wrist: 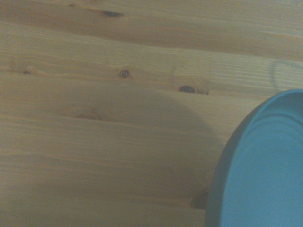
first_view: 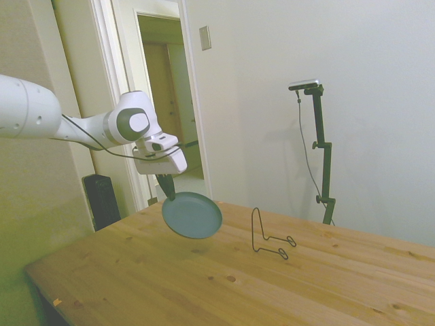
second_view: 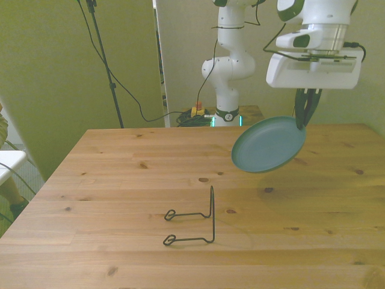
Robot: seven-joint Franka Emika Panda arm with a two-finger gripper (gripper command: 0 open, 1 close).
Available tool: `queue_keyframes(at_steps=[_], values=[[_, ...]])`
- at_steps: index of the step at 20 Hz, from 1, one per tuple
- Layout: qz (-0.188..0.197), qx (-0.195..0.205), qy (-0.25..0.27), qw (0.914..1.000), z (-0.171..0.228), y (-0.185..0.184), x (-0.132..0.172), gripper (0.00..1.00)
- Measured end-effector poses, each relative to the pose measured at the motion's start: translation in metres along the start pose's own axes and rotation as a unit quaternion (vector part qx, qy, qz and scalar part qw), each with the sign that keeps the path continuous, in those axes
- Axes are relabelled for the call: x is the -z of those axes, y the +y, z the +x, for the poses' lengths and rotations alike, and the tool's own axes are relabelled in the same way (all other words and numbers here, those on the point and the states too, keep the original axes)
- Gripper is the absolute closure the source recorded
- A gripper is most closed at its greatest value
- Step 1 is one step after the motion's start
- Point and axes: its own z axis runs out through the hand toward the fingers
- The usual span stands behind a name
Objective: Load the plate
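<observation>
- Hanging tilted in the air above the tabletop, the plate (second_view: 268, 145) is pinched at its upper rim by the end effector (second_view: 305, 120), its fingers clamped on it.
- Wire stand (second_view: 195, 223) sits apart, nearer the tabletop's middle, with bare wood between.

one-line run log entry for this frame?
pincer: shut on plate rim | plate: airborne, tilted, above table | wire stand: on table, empty, apart from plate | step: loading not yet done

Dim yellowish light, soft shadow under plate (first_view: 192, 215) on table (first_view: 204, 285); wrist view slightly blurred
</observation>
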Motion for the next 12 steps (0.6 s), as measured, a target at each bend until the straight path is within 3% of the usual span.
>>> queue_keyframes(at_steps=[12], values=[[0.058,0.032,-0.026,0.9975,0.06,0.091,0.058,1.0]])
